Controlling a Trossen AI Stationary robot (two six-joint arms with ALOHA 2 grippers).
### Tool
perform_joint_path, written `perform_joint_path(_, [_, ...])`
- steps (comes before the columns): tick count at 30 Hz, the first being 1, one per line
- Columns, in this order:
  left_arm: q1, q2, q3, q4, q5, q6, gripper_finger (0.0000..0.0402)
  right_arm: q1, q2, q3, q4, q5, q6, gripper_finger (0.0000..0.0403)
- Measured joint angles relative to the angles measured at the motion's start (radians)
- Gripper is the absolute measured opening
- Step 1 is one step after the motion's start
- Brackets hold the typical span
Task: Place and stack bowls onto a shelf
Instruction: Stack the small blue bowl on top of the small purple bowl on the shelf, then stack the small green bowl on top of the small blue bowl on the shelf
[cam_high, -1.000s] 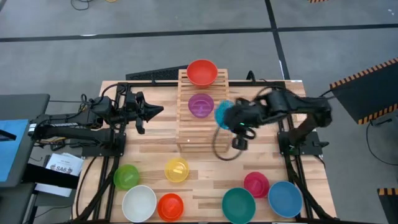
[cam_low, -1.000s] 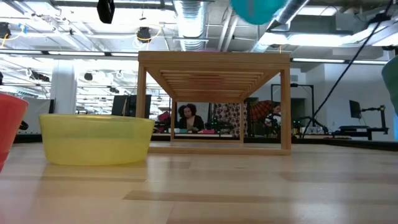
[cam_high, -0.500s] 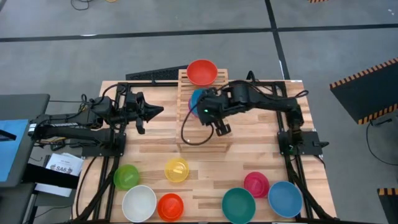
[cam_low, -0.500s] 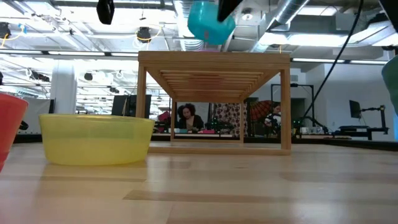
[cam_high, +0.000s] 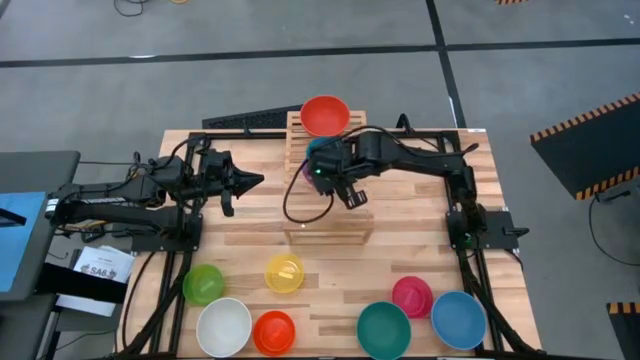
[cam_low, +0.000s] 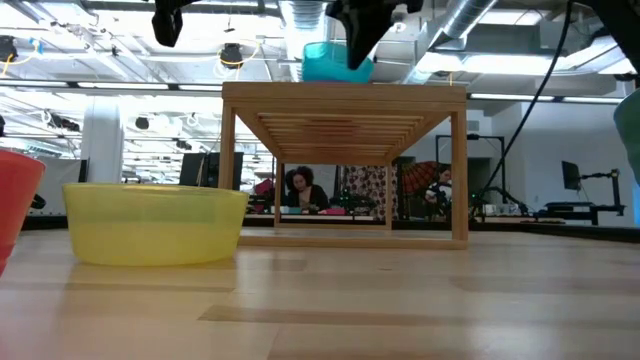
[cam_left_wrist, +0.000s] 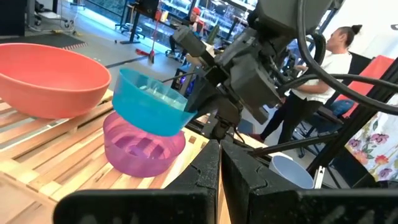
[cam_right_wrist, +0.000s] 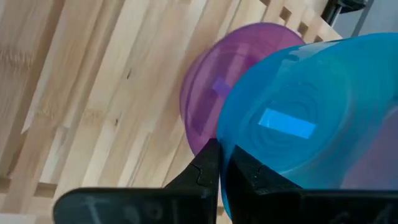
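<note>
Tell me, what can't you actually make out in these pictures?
- High view: the purple plastic bowl on the light wooden slatted shelf is mostly hidden under the right tool.
- Low view: the red bowl is cut by the edge.
- Left wrist view: whether the light-blue bowl rests in the purple one.

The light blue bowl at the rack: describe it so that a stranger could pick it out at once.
Find the light wooden slatted shelf at the far middle of the table. On it stand a round glossy red plastic bowl and, nearer, a translucent purple plastic bowl. The small glossy light blue plastic bowl is held tilted over the purple one, its rim between the right end effector fingers; no other bowl has an arm at it.
</note>
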Motion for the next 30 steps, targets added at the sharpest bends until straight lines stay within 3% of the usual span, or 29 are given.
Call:
perform_joint_path(10, [0.000, 0.000, 0.000, 0.000, -0.005, 0.002, 0.0000, 0.002, -0.001, 0.000, 0.002, -0.021, 0.001, 0.0080])
perform_joint_path(23, [0.000, 0.000, 0.000, 0.000, -0.004, 0.003, 0.0000, 0.008, -0.003, 0.000, 0.072, -0.001, 0.060, 0.0243])
perform_joint_path(30, [0.000, 0.000, 0.000, 0.000, -0.004, 0.003, 0.0000, 0.007, -0.056, -0.003, -0.075, -0.031, 0.263, 0.0255])
